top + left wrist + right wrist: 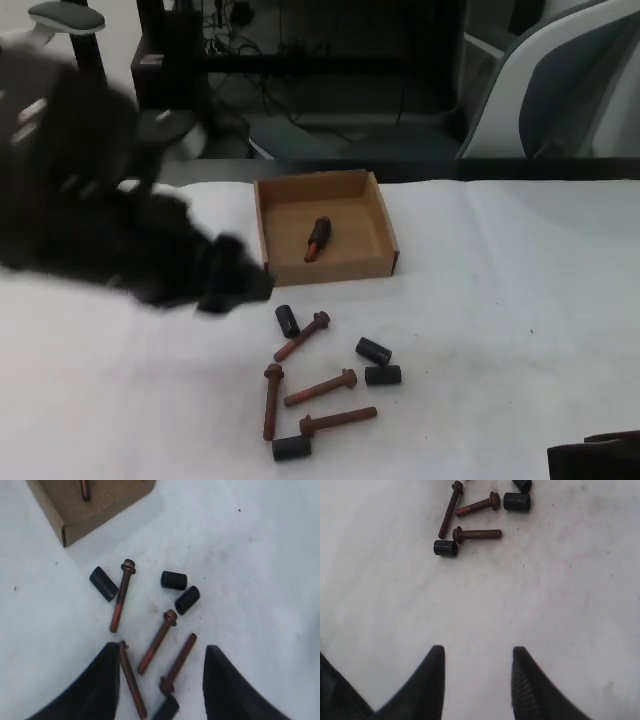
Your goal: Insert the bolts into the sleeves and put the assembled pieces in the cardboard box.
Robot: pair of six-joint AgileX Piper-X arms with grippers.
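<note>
Brown bolts and black sleeves lie loose by the cardboard box

Four bolts and four sleeves lie mixed in a little pile on the white tabletop, just in front of the cardboard box. They are all separate pieces. One sleeve sits just beside the head of the bolt farthest from the box. Inside the box lies one assembled piece, a bolt with a black sleeve on it.

The left claw hangs over the pile. Its two fingers are spread wide and grip nothing. From above, its arm is a dark shape near the box's front corner. The right claw is spread wide too. It is over bare tabletop, near the side of the pile away from the box.
</note>
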